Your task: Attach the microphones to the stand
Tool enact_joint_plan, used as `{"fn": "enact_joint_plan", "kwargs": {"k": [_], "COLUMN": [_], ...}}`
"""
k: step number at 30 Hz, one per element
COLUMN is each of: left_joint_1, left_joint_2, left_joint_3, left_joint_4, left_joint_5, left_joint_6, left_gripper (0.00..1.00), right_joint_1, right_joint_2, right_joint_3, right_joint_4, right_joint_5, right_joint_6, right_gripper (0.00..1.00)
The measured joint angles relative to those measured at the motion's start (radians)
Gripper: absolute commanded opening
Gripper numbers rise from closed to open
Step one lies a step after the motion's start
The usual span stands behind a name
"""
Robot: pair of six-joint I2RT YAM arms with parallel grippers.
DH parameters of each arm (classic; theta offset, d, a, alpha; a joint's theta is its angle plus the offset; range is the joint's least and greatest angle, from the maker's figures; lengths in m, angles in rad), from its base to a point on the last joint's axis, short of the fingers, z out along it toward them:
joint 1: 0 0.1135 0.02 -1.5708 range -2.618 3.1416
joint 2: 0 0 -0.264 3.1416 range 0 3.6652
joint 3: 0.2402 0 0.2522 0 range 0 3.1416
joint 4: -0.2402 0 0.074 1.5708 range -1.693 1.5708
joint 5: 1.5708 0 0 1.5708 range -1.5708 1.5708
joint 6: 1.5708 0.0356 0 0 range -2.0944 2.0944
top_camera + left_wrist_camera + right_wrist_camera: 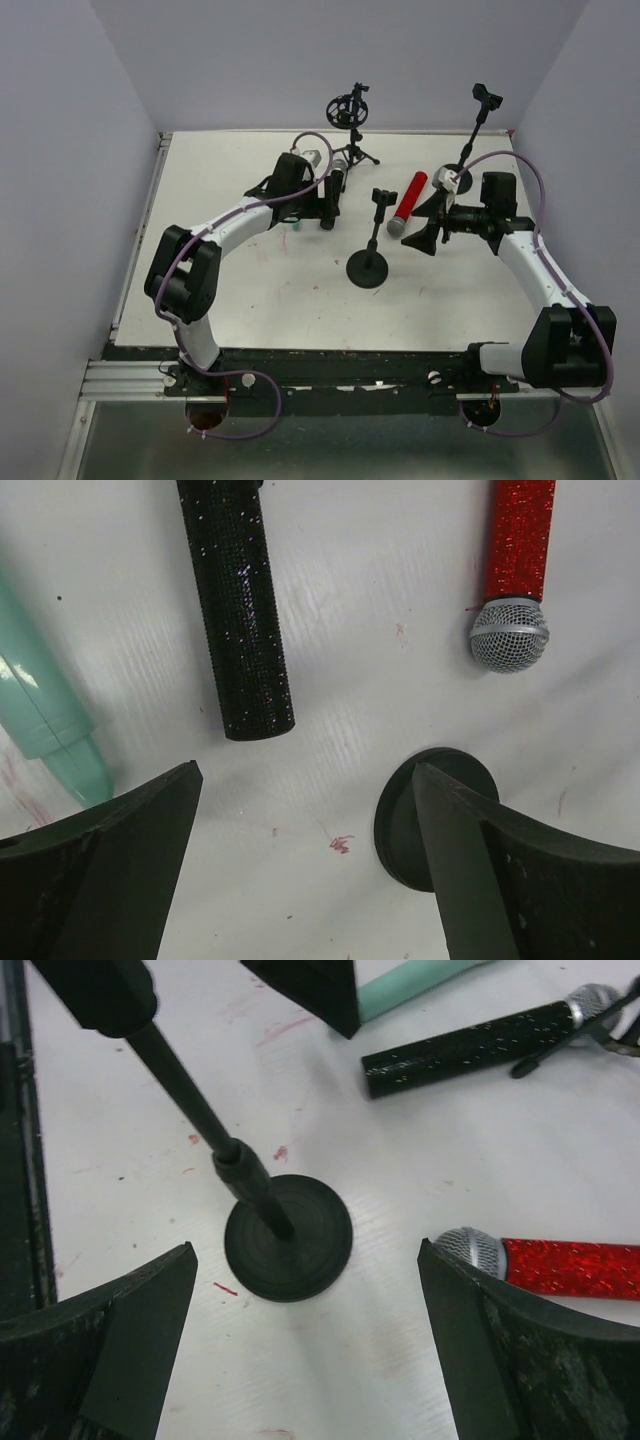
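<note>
The black microphone (334, 186) lies on the table just beyond my left gripper (313, 215), which is open and empty above the table. The left wrist view shows that black microphone's handle (240, 610), the teal microphone (45, 710) at the left, and the red microphone (518, 540) with its silver head at the right. My right gripper (420, 225) is open and empty, hovering beside the red microphone's head (408, 203). The round-base stand (368, 268) stands between the grippers, with an empty clip (382, 197) on top. Its base (320, 1230) lies to the left of my right gripper (307, 1252).
A taller stand (485, 100) with an empty clip stands at the back right. A shock-mount tripod (348, 110) stands at the back centre, with one leg by the black microphone's head. White walls close in the table on three sides.
</note>
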Motion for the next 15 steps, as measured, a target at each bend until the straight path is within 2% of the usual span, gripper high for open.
{"fn": "enact_joint_plan", "kwargs": {"k": [6,11,15], "left_joint_1": [-0.012,-0.011,-0.011], "left_joint_2": [0.006,0.095,0.07], "left_joint_3": [0.006,0.129,0.049], "left_joint_4": [0.069,0.059,0.114], "left_joint_5": [-0.008,-0.013,-0.015], "left_joint_6": [0.08,0.124,0.098], "left_gripper": [0.92,0.89,0.89], "right_joint_1": [0.0,0.0,0.0], "right_joint_2": [0.036,0.054,0.055], "right_joint_3": [0.0,0.0,0.0], "right_joint_4": [-0.082,-0.133,-0.143], "right_joint_5": [-0.128,-0.158,-0.165], "right_joint_6": [-0.091,-0.137,-0.15], "right_gripper": [1.0,1.0,1.0]}}
